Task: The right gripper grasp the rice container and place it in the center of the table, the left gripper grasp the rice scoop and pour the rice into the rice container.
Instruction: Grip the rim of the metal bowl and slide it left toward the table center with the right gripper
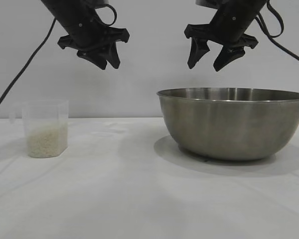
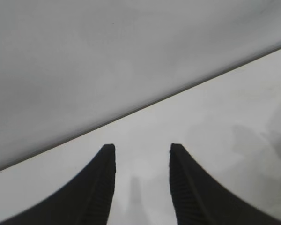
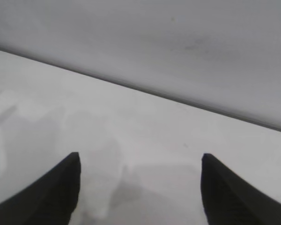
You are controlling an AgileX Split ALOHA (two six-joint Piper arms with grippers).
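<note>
I have both arms hanging high over the surface (image 1: 139,199), and the relation that matters first is the right end effector (image 1: 218,60) against the rice container (image 1: 233,123). In the exterior view the steel bowl sits at about 6 o'clock from that end effector, a touch toward 5, with clear air between the fingertips and the rolled rim. The bowl is round, so no long axis constrains my approach; the rim is the only thin edge to pinch, and its near-left arc lies almost straight under the claw. The right jaws stand wide apart and empty, which the right wrist view confirms: two dark fingers with bare surface between them, and no bowl in sight there.

The left end effector (image 1: 107,59) is narrower, roughly a third open, holding nothing. The rice scoop (image 1: 45,128) stands upright well off at about 7 o'clock from it, near the left edge of the exterior view, with the rice (image 1: 47,141) filling its lower part. Its handle appears to point to 9 o'clock, though that is faint.

My judgement: the right arm is plainly nearer the bowl and should descend first; the bowl currently rests right of centre.
</note>
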